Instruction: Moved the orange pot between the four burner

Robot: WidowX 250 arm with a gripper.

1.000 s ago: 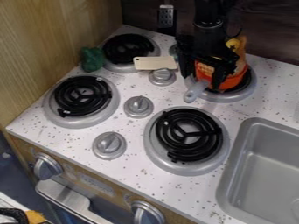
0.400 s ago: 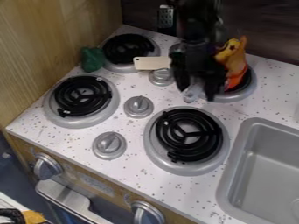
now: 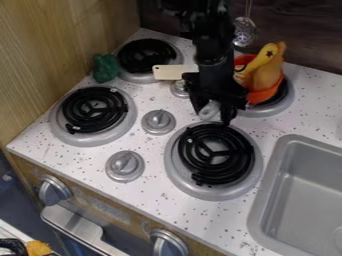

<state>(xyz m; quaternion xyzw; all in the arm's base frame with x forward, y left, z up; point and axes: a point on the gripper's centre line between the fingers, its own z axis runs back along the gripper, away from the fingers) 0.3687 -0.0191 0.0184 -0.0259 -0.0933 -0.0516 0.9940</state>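
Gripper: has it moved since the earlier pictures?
Yes. The gripper has shifted down the view, closer to the lower-right burner.

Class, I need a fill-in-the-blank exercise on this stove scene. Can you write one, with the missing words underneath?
1. The pot holding the yellow thing is ____ in colour.
2. The lumpy thing beside the wooden wall is ____.
3. Counting every burner, the stove top has ____ of them.
4. In the picture, the sink is on the ____ side.

Missing words: orange; green; four; right
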